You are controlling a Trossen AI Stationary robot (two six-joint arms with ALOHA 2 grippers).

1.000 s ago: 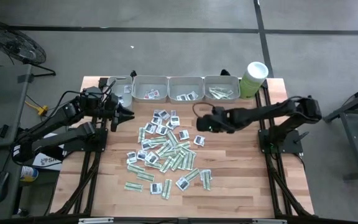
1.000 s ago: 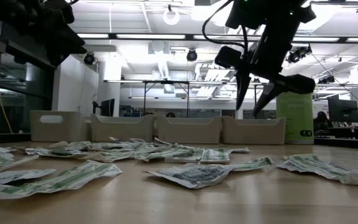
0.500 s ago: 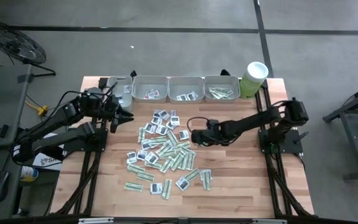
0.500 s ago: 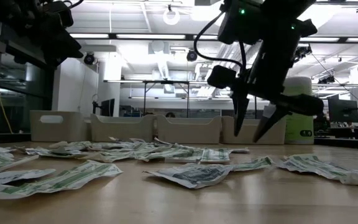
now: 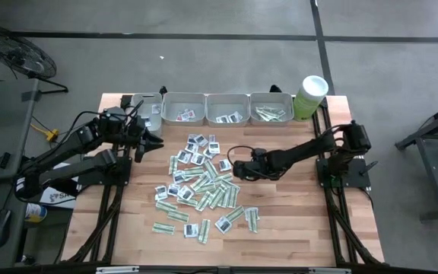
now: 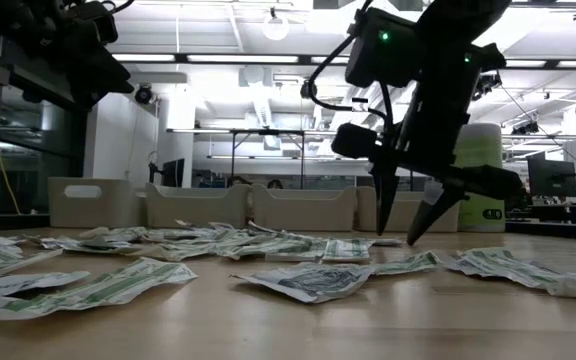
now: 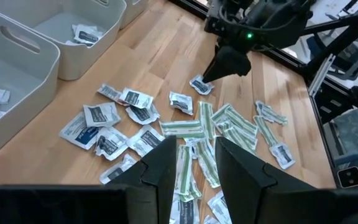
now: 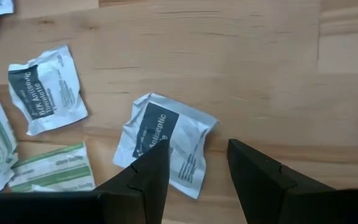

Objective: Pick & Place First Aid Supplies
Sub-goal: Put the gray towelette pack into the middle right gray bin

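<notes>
Several small flat sachets, narrow green-white strips and squarish white ones with dark print, lie scattered flat on the wooden table. My right gripper is open, low at the pile's right edge and pointing down. One finger is over the middle and the other just past the edge of one squarish white sachet that lies flat on the wood. In the low view its fingertips hang just above the tabletop. My left gripper is open and hovers high near the table's far left, above the pile's far-left corner.
Grey trays line the far edge, each with a few sachets inside; a further tray sits beside my left arm. A tall pale green tub stands at the far right corner. Bare wood lies right of the pile.
My right gripper has moved from near the trays toward the table's left and near edge, and has come down until its open fingers hang just over a white sachet at the pile's right edge. The sachets have stayed where they were.
</notes>
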